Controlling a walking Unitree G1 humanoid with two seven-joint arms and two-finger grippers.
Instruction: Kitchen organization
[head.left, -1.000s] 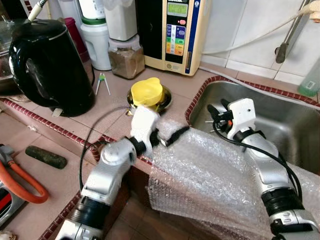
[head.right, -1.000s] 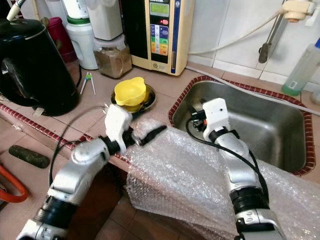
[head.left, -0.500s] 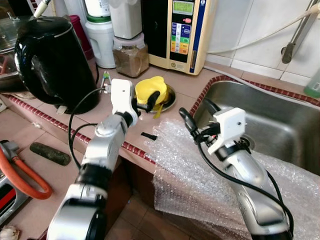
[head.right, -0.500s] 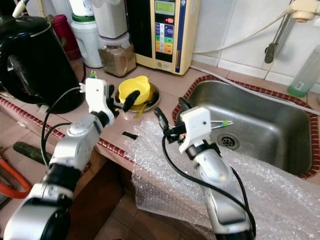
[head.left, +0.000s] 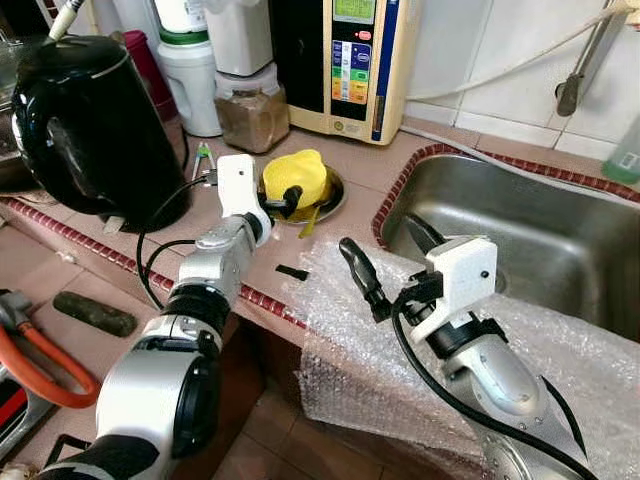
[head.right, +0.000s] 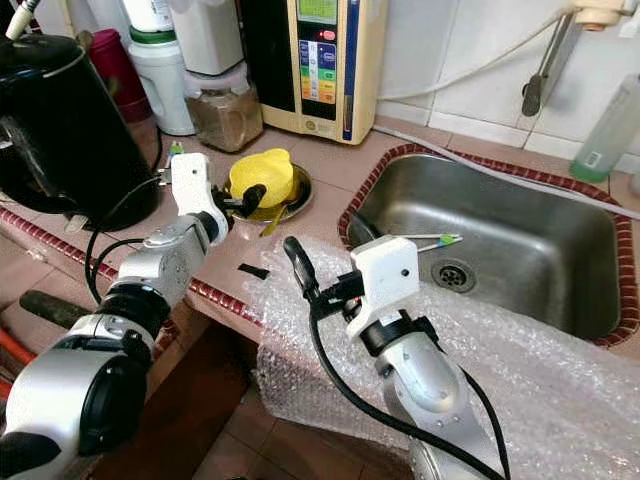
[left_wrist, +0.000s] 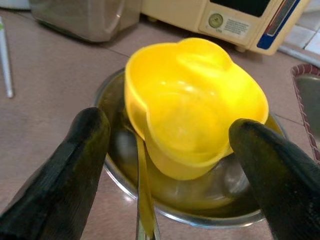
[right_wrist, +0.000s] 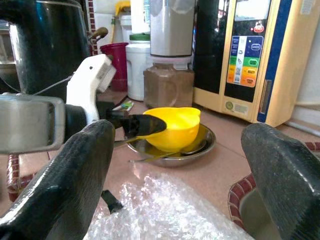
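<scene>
1. The left pincer (head.left: 288, 199) had come forward from the bubble wrap (head.left: 400, 340) at the table's edge to the yellow cup (head.left: 300, 178), and in a second it closed nearly all of that gap.
2. Its fingers (left_wrist: 75, 165) were spread, one on each side of the cup, not yet pinching it; from the head views one fingertip lay against or just beside the cup's near wall.
3. The yellow cup sat upright in a shallow steel dish (head.left: 335, 200) on the table, in front of the beige water dispenser (head.left: 345, 60), with a thin yellow-tinted utensil (left_wrist: 145, 200) leaning in the dish beside it.
4. The right pincer (head.left: 390, 265) had lifted out of the sink (head.left: 560, 230) and swung left, and now hung over the bubble wrap with its fingers spread and nothing between them, pointing toward the cup.
5. I judge that the work had shifted from the sink and the wrap to the cup: the grasp looked lined up, and closing was the step left.
6. The table was tiled in pinkish tan with a dark red patterned border (head.left: 60, 225). A black kettle (head.left: 90, 120) stood at the left, a jar of brown powder (head.left: 250, 115) and a white container (head.left: 190, 85) behind the cup, and a small black piece (head.left: 292, 271) lay near the wrap.
7. White wall tiles ran behind the sink.
</scene>
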